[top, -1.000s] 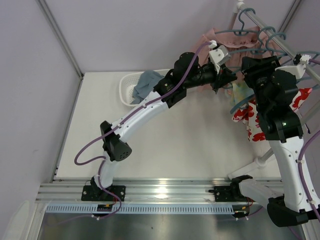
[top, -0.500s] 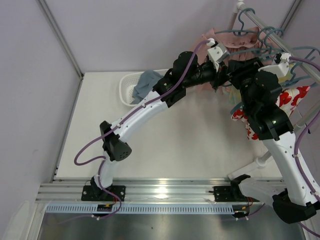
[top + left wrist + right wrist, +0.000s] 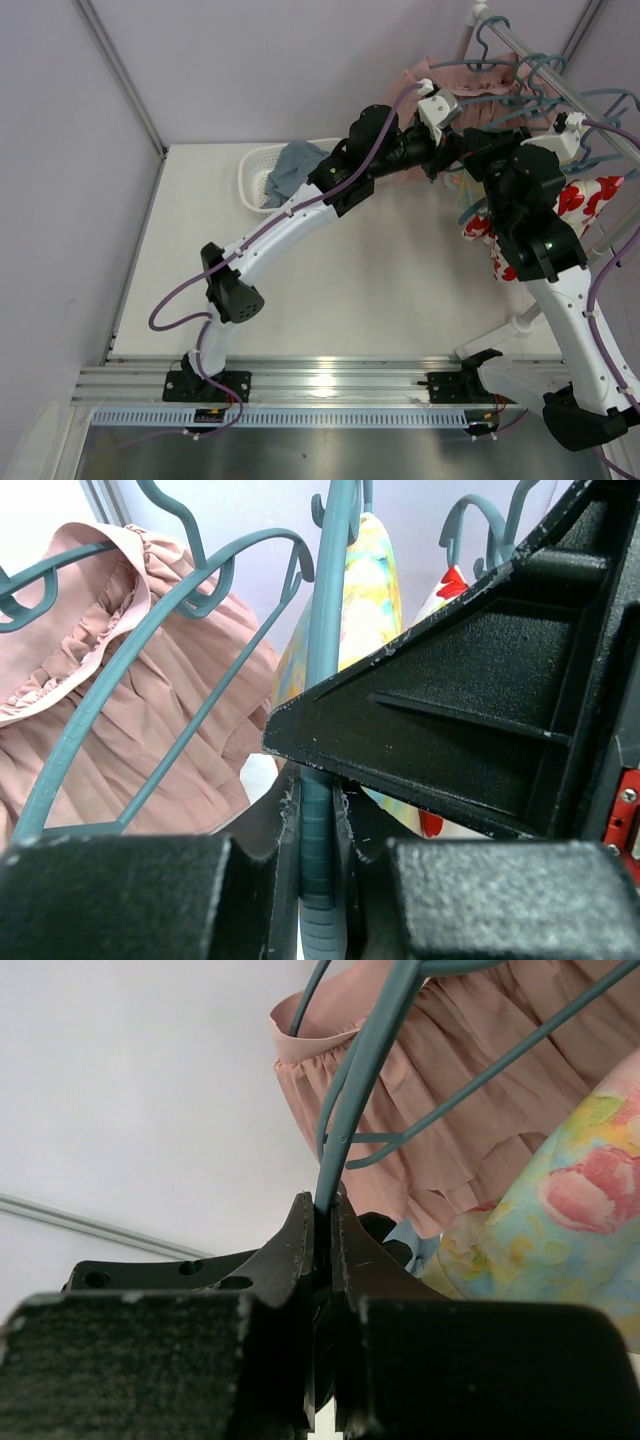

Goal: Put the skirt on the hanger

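The left gripper [image 3: 318, 800] and right gripper [image 3: 322, 1225] both pinch the teal hanger [image 3: 322, 650]. The flowery skirt [image 3: 365, 580] seems to hang on it, far right. Next, I think, let go of it gently.

skirt [image 3: 365, 590] mostly hidden, hanger [image 3: 322, 680] top cut off by edge

Hanger [image 3: 325, 660] between the left gripper's [image 3: 318, 820] black fingers [image 3: 450, 710]: plain dusty teal-blue. Skirt [image 3: 365, 580] just behind it: pastel yellow, green and light blue, with pink blooms showing beside the right fingers [image 3: 290, 1260]. Pleated skirt [image 3: 120, 740] left of the left fingers: plain dusty pink. Garment [image 3: 600, 190]: white with big red flowers. Basket [image 3: 252, 175]: white. Cloth [image 3: 292, 165] in it: grey-blue. Arm [image 3: 290, 225]: white links, black joints, purple cables.
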`<state>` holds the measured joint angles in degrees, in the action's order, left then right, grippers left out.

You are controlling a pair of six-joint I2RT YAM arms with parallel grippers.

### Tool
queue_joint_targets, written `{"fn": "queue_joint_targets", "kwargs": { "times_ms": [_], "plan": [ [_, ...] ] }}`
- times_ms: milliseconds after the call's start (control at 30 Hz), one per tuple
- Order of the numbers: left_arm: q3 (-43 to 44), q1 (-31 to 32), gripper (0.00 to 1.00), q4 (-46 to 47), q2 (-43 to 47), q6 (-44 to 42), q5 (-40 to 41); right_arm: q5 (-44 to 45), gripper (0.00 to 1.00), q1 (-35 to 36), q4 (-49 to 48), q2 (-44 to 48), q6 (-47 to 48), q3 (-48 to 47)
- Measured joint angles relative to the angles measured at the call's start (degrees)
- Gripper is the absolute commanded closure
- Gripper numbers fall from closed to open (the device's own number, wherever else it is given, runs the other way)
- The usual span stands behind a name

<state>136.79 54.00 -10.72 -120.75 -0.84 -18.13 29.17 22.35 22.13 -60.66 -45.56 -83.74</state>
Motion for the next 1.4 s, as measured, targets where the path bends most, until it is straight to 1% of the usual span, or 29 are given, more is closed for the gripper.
{"fn": "queue_joint_targets", "kwargs": {
  "times_ms": [33,67,100,200,333,367,467,667,767,1033,1133,1267,1333,1400],
  "plan": [
    [0.0,0.1,0.82,0.1,0.0,-0.2,0.2,-0.7,1.00,-0.4,0.1,0.1,-0.1,0.0],
    [-0.1,0.2,0.76,0.3,0.0,-0.3,0.3,-1.4,1.00,-0.8,0.2,0.2,-0.2,0.0],
    [-0.2,0.2,0.72,0.5,0.0,-0.3,0.5,-1.9,1.00,-1.2,0.3,0.3,-0.3,0.0],
    [-0.9,0.5,0.57,2.1,0.3,-0.8,-0.1,-0.7,1.00,-3.8,0.1,0.3,-0.3,0.0],
    [-3.7,1.0,0.48,3.5,2.1,-1.1,-0.3,1.0,1.00,-5.3,0.1,0.3,-0.3,0.0],
    [-4.6,1.0,0.45,3.7,2.8,-1.2,-0.3,1.1,1.00,-5.3,0.0,0.3,-0.5,0.0],
    [-6.3,1.1,0.40,4.1,4.2,-1.3,-0.3,1.4,1.00,-5.3,-0.2,0.3,-1.0,0.0],
    [-8.0,1.1,0.36,4.2,6.1,-1.8,-0.1,1.2,1.00,-5.7,-0.1,0.3,-2.3,0.0],
    [-11.2,1.1,0.35,4.8,8.3,-2.1,0.0,0.7,1.00,-5.9,-0.1,0.3,-2.7,0.1],
    [-17.9,1.1,0.33,6.9,13.7,-2.3,0.7,-1.2,0.87,-6.6,0.4,0.4,-4.0,0.7],
    [-19.5,1.1,0.33,8.0,15.5,-2.5,1.0,-1.1,0.85,-6.6,0.5,1.0,-4.4,1.9],
    [-21.6,1.1,0.32,9.7,17.7,-2.7,1.4,-0.7,0.77,-6.7,0.8,1.9,-5.0,3.1],
    [-22.5,1.1,0.32,10.2,18.4,-2.7,1.5,-0.3,0.66,-6.8,0.9,2.3,-4.9,3.2],
    [-23.3,1.1,0.32,10.6,19.0,-2.7,1.5,-0.3,0.62,-6.8,0.7,2.5,-4.9,3.2]
  ]
}}
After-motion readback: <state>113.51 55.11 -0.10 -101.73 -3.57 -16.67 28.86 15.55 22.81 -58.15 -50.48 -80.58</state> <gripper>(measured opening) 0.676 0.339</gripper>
